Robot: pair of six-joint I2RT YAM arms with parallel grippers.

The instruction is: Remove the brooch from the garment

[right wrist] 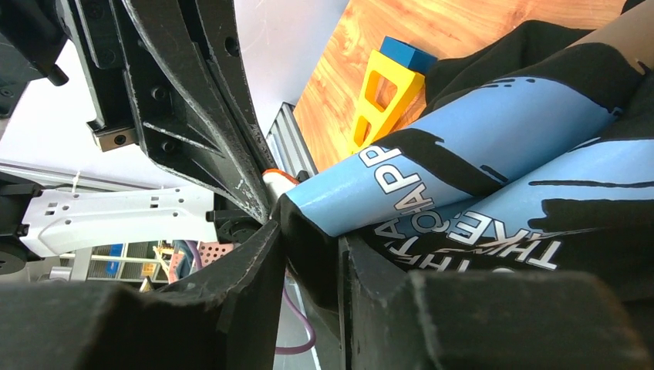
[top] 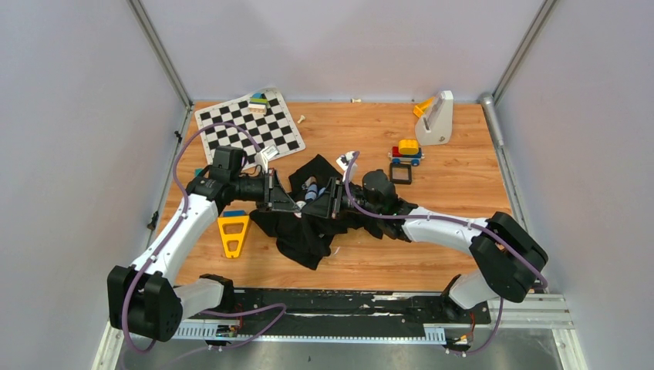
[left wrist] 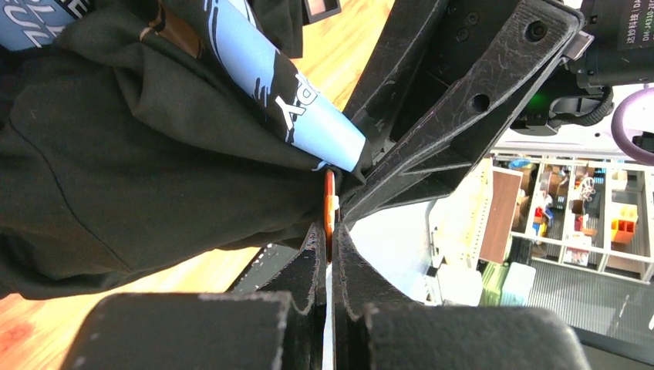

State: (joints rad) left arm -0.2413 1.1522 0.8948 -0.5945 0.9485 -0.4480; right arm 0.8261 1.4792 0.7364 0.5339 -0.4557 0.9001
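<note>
The garment [top: 308, 227], a black T-shirt with a light-blue graphic and white lettering, lies crumpled at the table's middle and is lifted between both grippers. In the left wrist view the left gripper [left wrist: 330, 245] is shut edge-on on the small white, orange-rimmed brooch [left wrist: 329, 210], which sits against the garment [left wrist: 154, 154]. The right gripper [right wrist: 308, 239] is partly closed on a black fold of the garment [right wrist: 493, 146] right beside the brooch [right wrist: 276, 176]. In the top view the left gripper [top: 297, 206] and right gripper [top: 315, 208] meet tip to tip; the brooch shows there as a small white disc.
A chessboard [top: 248, 127] lies at the back left. A yellow triangular piece [top: 233, 233] lies left of the garment. A black square frame [top: 400, 173], a toy car [top: 406, 152] and a white stand [top: 437, 117] are at the back right.
</note>
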